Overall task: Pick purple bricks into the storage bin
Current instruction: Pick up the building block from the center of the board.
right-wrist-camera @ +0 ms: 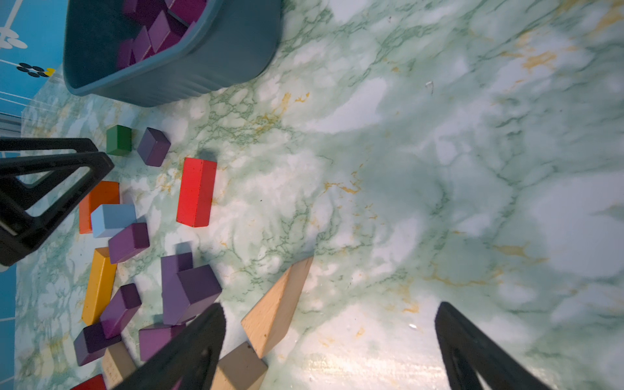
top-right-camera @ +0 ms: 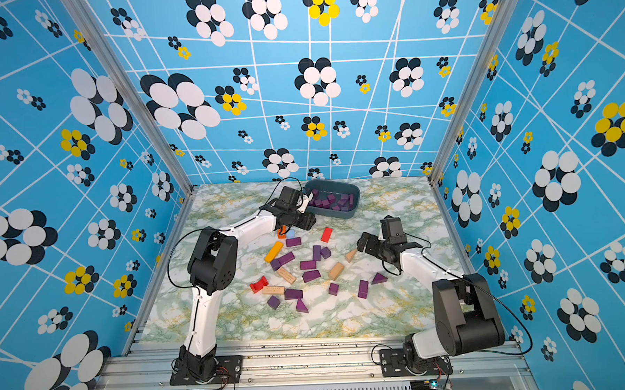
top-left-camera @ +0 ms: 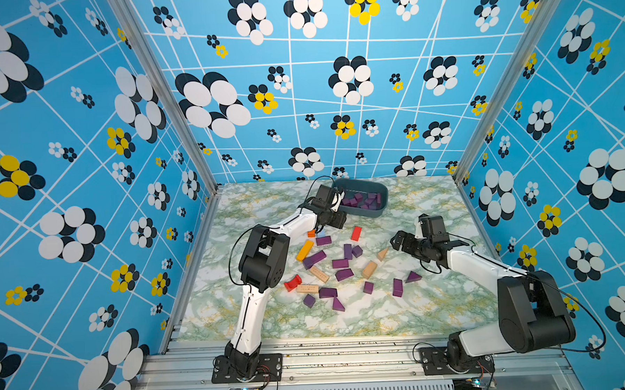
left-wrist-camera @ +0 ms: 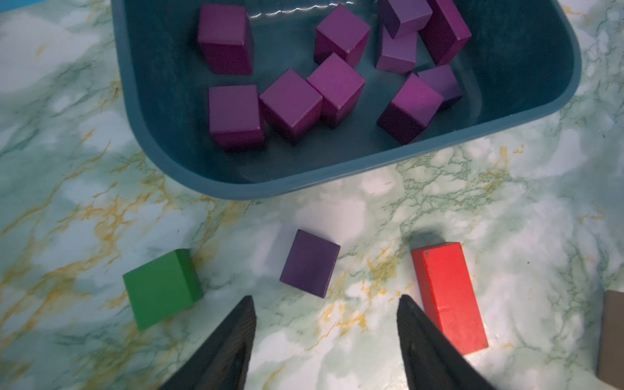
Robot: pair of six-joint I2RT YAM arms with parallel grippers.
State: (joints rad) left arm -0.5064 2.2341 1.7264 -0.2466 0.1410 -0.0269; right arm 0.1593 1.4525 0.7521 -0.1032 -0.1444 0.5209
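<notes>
Two pincers, both spread, both empty. Left pincer [left-wrist-camera: 326,300] hangs over bench [left-wrist-camera: 506,219]. Lone purple cube [left-wrist-camera: 310,263] just ahead of tips, between green cube [left-wrist-camera: 162,287] and red bar [left-wrist-camera: 445,297], short of storage bin [left-wrist-camera: 304,182]. Roughly ten purple bricks [left-wrist-camera: 290,103] inside bin, more scattered mid-bench. Step, likely: lining up next pick. Next move needs advance, straddle cube, close. Right pincer [right-wrist-camera: 331,305] idle by tan wedge [right-wrist-camera: 277,304]. Wrist views show that cube; in both top views left arm [top-left-camera: 294,222] hides it.

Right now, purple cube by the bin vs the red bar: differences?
The purple cube is dark and roughly cubic; the red bar is bright and clearly longer. The purple cube lies ahead of the left gripper's gap; the red bar sits beside one finger. Both lie on the table outside the storage bin.
</notes>
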